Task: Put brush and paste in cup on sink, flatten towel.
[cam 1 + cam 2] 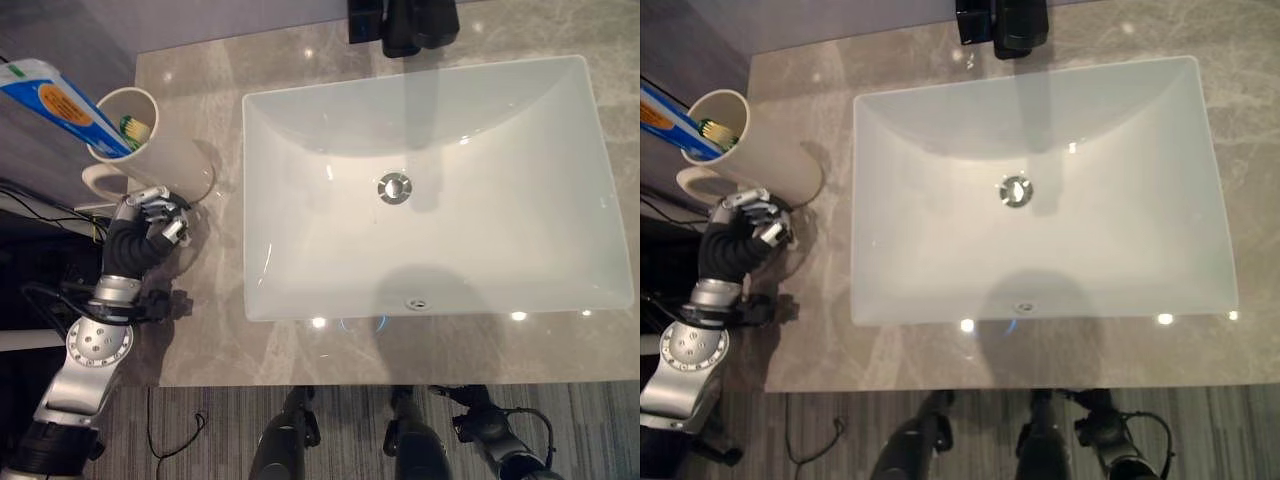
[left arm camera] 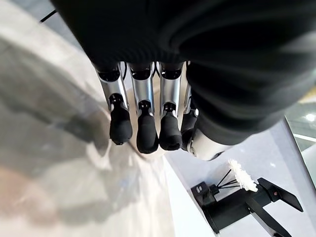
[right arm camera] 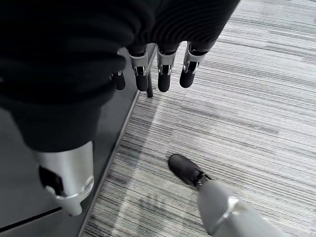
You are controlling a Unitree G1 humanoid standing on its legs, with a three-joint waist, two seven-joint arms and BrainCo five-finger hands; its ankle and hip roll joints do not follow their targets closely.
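Note:
A cream cup [image 1: 135, 135] stands at the far left of the grey stone counter [image 1: 200, 330], beside the sink. A blue, white and orange paste tube [image 1: 55, 100] leans out of it, and a brush with green bristles [image 1: 137, 127] stands inside. My left hand [image 1: 150, 225] hovers just in front of the cup's base with relaxed fingers [image 2: 143, 123] holding nothing. My right hand [image 3: 163, 74] hangs beside the counter over the striped floor, fingers straight and empty.
A white rectangular sink basin [image 1: 300, 150] with a metal drain [image 1: 395, 187] takes up most of the counter. A black faucet [image 1: 410, 25] stands behind it. A pale handle sticks out from the cup's left side.

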